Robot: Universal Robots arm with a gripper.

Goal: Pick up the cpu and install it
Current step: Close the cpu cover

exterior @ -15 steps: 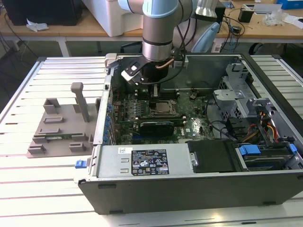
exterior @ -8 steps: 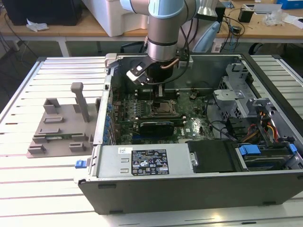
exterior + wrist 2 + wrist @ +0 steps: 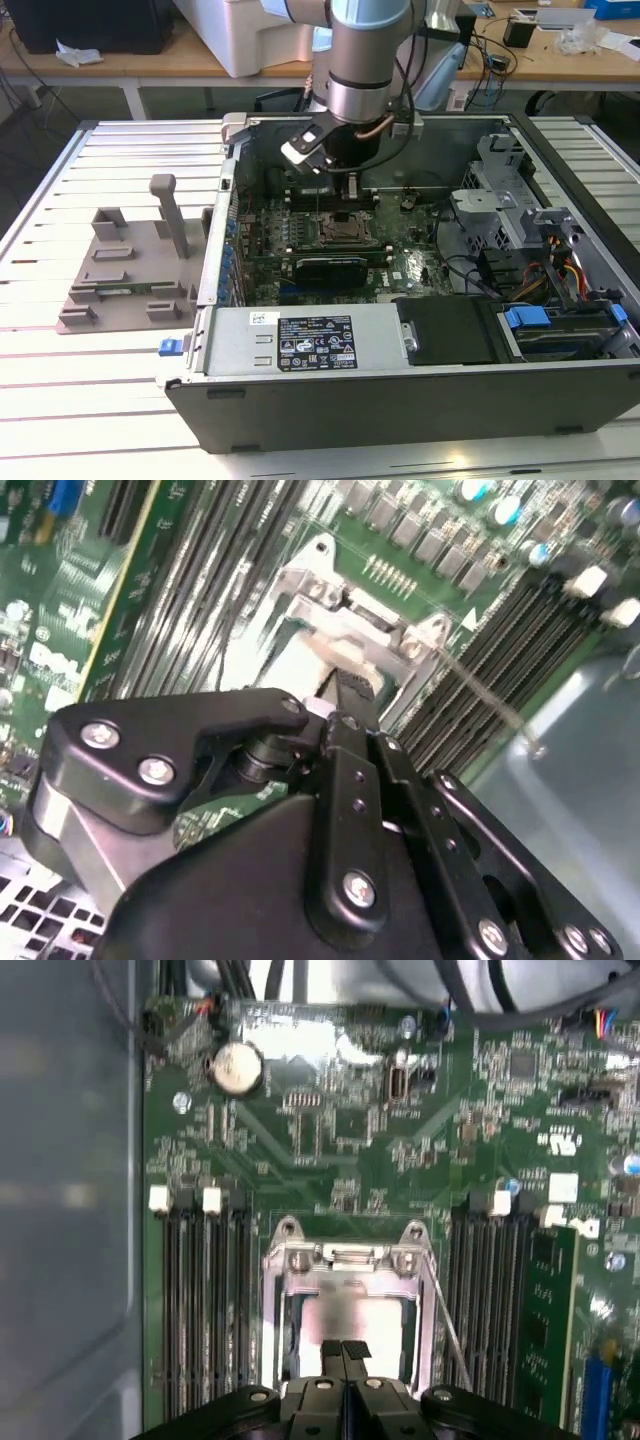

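The gripper [image 3: 345, 1352] hangs low over the socket [image 3: 272, 1300], mid-board [image 3: 330, 1130] inside the open case [image 3: 400, 390]. Its jaws are closed together on nothing. The cpu [image 3: 355, 1318] looks to lie flat in that socket, silver top up, just under the fingertips [image 3: 334, 1353]. I'd judge it light, thin and stiff, with a slick lid and delicate contacts underneath. It is best held by two opposite edges and kept level.
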